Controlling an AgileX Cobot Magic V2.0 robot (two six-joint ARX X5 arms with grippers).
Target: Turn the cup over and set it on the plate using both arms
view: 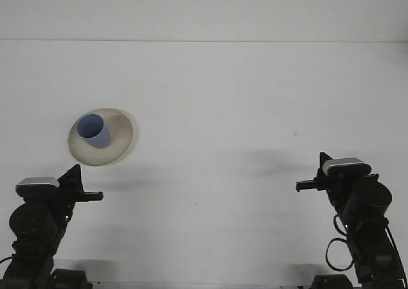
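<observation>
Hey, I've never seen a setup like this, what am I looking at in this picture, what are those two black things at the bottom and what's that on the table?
This is one camera view, looking forward over a white table the way the robot faces. The two black things are its arms: the left gripper at lower left, the right gripper at lower right. Each ends in jaws for grasping, but whether they are open is too small to tell here. Neither holds anything. On the table's left side sits a cream plate, and a blue cup stands on it, opening upward. The arms are apart from both.

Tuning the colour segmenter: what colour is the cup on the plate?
Light blue cup, on a cream plate; front view shows it.
</observation>
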